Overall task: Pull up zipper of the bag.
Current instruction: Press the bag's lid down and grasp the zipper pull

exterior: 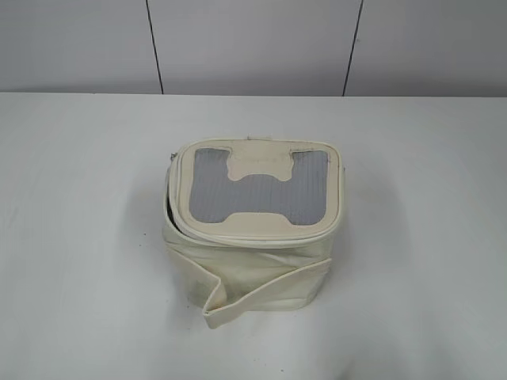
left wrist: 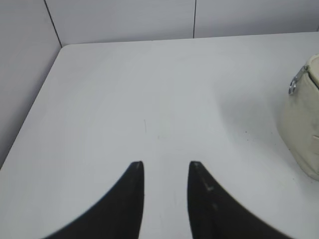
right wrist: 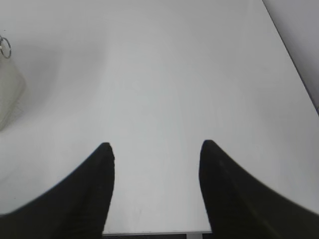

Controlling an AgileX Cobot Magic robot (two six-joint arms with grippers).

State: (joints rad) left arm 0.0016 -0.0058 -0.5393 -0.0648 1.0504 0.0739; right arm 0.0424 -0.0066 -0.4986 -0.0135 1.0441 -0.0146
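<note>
The cream-white bag (exterior: 252,237) stands in the middle of the white table, its lid (exterior: 257,188) showing a grey H-shaped mesh panel with cream fabric around it. The zipper (exterior: 168,207) runs round the lid rim, and the lid's left side gapes slightly. A cream strap (exterior: 265,289) crosses the front. A silver ring pull (left wrist: 293,86) shows on the bag's edge (left wrist: 304,119) in the left wrist view, and another ring pull (right wrist: 5,48) on the bag's corner (right wrist: 9,94) in the right wrist view. My left gripper (left wrist: 166,163) and right gripper (right wrist: 155,144) are open, empty, apart from the bag.
The white table (exterior: 79,237) stretches on all sides of the bag. A grey panelled wall (exterior: 253,43) stands behind its far edge. The table's left corner (left wrist: 65,47) and right edge (right wrist: 294,59) appear in the wrist views. Neither arm appears in the exterior view.
</note>
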